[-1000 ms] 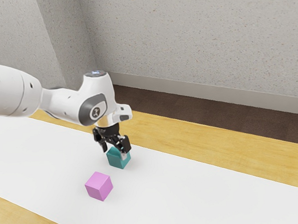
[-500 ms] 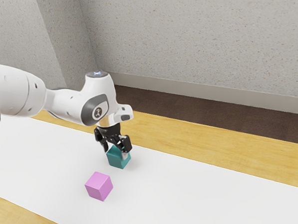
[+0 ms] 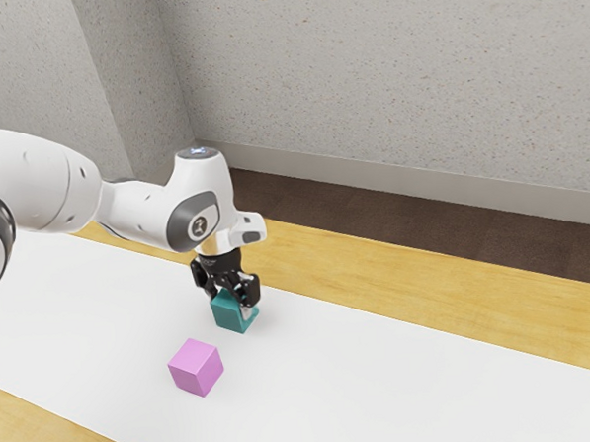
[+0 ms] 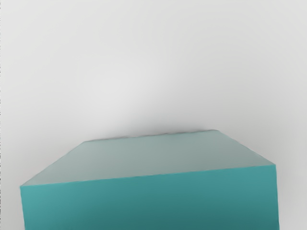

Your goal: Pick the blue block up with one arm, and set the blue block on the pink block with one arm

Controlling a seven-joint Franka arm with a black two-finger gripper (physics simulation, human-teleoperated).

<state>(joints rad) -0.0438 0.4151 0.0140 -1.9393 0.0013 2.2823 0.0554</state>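
The blue cube-shaped block (image 3: 235,317) sits on the white surface (image 3: 402,374), toward its far edge. The black two-finger pincer (image 3: 233,298) is right down over the block's top, its arm reaching in from the exterior view's left. The pink cube-shaped block (image 3: 196,367) rests on the same surface, nearer the camera and slightly toward the exterior view's left, close by but not touching.

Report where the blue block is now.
In the exterior view, the blue block sits on the white table under the gripper, apart from the pink block, which lies nearer the camera toward the exterior view's left.
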